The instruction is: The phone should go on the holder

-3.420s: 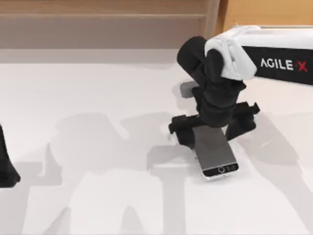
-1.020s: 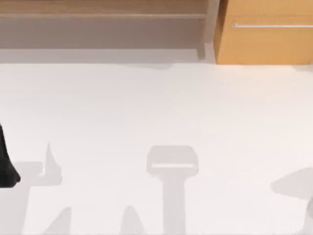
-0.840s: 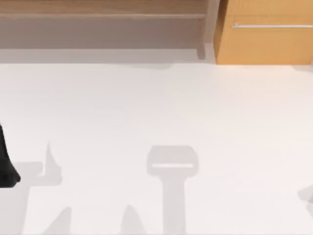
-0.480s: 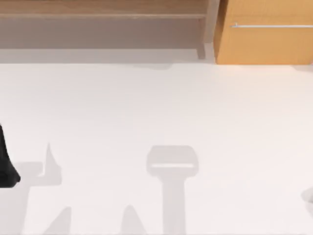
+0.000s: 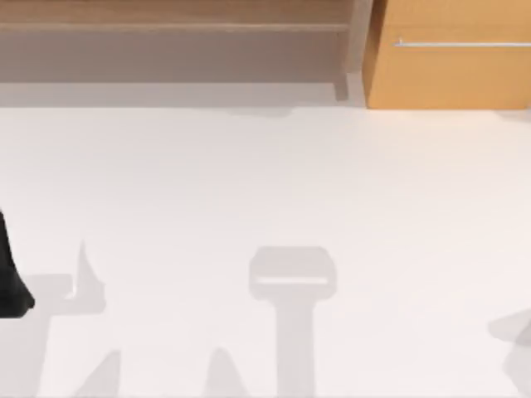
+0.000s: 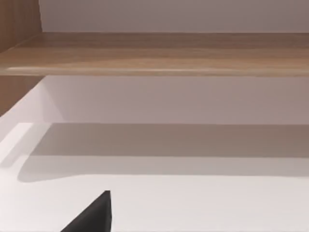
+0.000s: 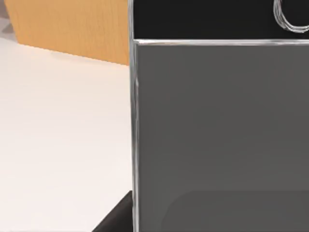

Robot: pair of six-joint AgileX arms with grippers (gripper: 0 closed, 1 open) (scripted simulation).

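Note:
The phone [image 7: 217, 125] stands close before the right wrist camera: grey screen, silver edge, a black band and the ring of the home button at one end. My right gripper is shut on it, and one black finger [image 7: 118, 215] shows beside its edge. The white table [image 7: 58, 135] lies well behind it. The holder is out of view. My left arm [image 5: 10, 278] stays parked at the table's left edge, and a black part of the left gripper [image 6: 94, 215] juts into the left wrist view.
A wooden shelf [image 5: 174, 25] runs along the back of the white table [image 5: 249, 182]. An orange-brown cabinet [image 5: 452, 70] with a silver handle stands at the back right. Grey shadows lie on the front part of the table.
3.4 s ago my right gripper was over the phone on the table right of centre; both have left the top view. Over the last second the shadow at the right edge shifted slightly.

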